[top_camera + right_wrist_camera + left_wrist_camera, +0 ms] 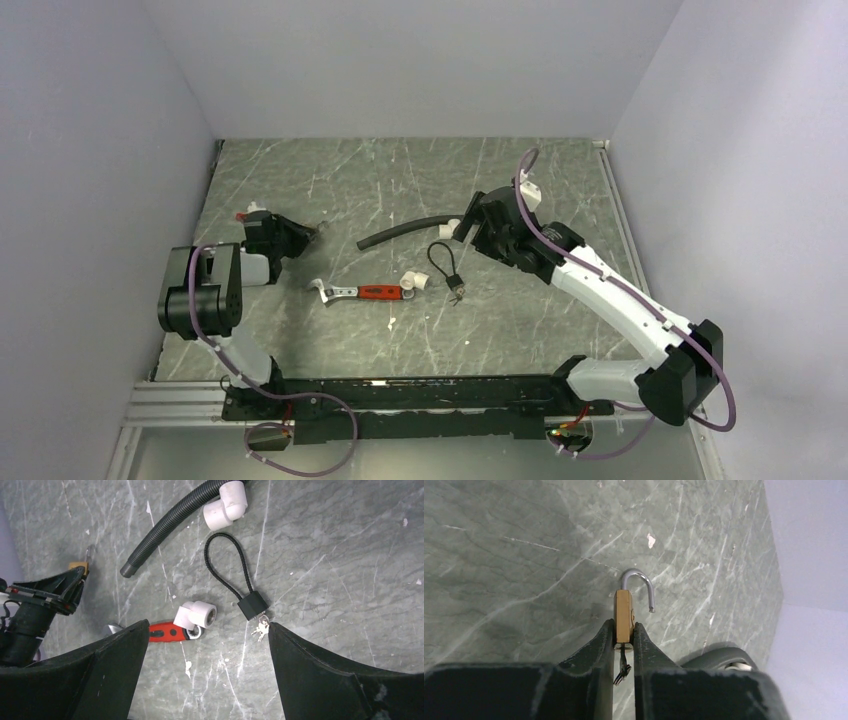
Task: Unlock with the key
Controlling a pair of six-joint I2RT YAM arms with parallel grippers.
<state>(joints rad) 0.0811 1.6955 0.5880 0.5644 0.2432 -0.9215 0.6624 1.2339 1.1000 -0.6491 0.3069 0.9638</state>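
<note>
Grey marbled table (420, 340), pale walls. Nearest: red-handled wrench (365, 292) and black cable lock (251, 605), both lying loose. Beyond, left gripper (623, 625) clamped on brass padlock (623, 612), steadying it; shackle (639, 582) swung free, so unlocking looks done. Tiny key (623, 667) apparently hangs from padlock's underside, dim. Right gripper (208, 625) spread wide, empty, well apart from padlock.
</note>
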